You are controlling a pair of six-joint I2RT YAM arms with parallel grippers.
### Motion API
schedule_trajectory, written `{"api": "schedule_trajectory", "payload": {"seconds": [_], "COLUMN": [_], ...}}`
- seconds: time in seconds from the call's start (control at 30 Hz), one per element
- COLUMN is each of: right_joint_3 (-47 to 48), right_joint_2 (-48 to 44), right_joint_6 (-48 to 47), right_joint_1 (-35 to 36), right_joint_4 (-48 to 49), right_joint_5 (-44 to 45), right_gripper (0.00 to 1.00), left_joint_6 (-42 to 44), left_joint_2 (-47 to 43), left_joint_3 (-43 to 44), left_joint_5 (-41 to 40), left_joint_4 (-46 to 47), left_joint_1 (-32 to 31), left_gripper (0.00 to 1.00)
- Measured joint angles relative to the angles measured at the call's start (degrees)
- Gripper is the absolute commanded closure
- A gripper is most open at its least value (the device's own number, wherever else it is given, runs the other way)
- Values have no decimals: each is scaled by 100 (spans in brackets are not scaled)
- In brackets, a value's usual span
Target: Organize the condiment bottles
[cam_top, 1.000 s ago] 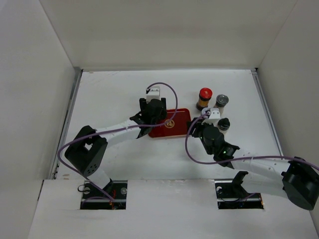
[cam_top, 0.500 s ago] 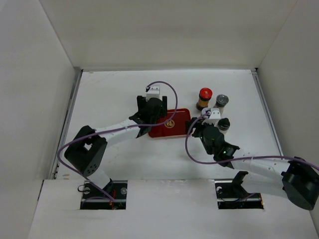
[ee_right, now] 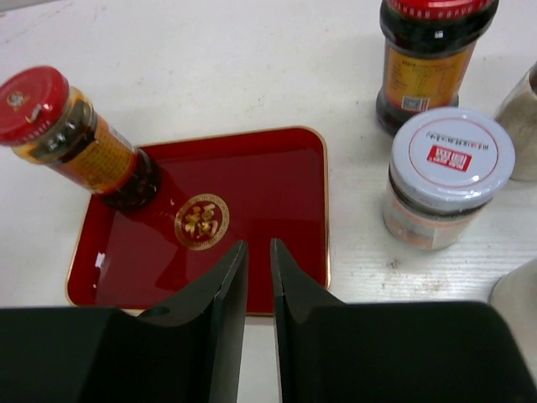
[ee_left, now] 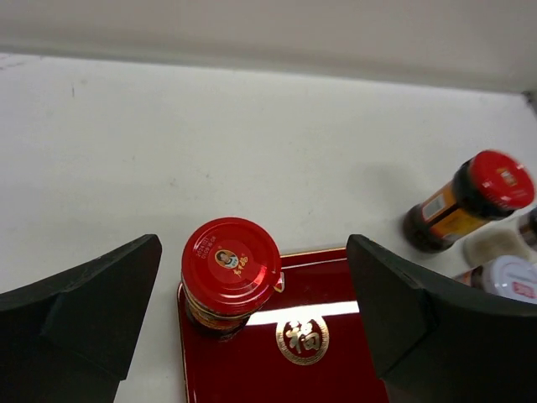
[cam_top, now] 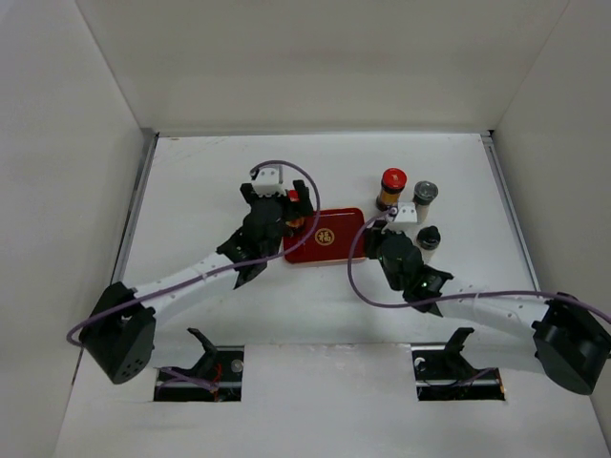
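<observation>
Framing a red-capped jar (ee_right: 59, 126) on the tray (ee_right: 252, 185): left gripper (ee_left: 253, 248) spread wide, touching nothing.
The jar stands in the tray's 10 o'clock corner, between the left fingers (ee_left: 84, 311) with a gap on each side. The right gripper (ee_right: 258, 252) is nearly shut and empty at the tray's near edge. From it that jar lies at 10 o'clock, the second red-capped jar (ee_right: 432, 59) at 1 o'clock on the table, and the white-capped jar (ee_right: 449, 172) at 2 o'clock, beside the tray.
</observation>
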Motion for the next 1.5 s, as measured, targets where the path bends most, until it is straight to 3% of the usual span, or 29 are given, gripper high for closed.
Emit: {"api": "schedule_trajectory", "payload": {"seconds": [0.13, 0.27, 0.4, 0.53, 0.87, 1.37, 1.5], "right_joint_3": [621, 1635, 2518, 3123, 4363, 4588, 4599], "right_joint_2": [262, 859, 1515, 1989, 2896, 3512, 3635], "right_joint_6": [-2, -107, -402, -713, -960, -1093, -1093], "right_joint_1": [-90, -509, -1113, -1668, -2811, -2826, -2826], "right_joint_4": [-295, -516, -793, -1248, -2424, -2846, -2841], "right_joint_5": [101, 127, 131, 127, -540, -1088, -1167], "right_gripper": [66, 39, 12, 2, 0, 0, 4], "left_joint_6": [-105, -315, -535, -649, -885, -1051, -1082], "left_joint_2": [-651, -726, -682, -669, -822, -883, -881], "left_joint_3": [-835, -1578, -2179, -2575, -2828, -2914, -2914], "left_joint_5": [-4, 13, 81, 118, 122, 197, 251], "left_joint_4": [763, 1211, 1593, 2050, 2549, 2651, 2651], "left_joint_1": [31, 223, 417, 553, 737, 920, 951], "left_gripper": [30, 42, 43, 39, 36, 33, 32]}}
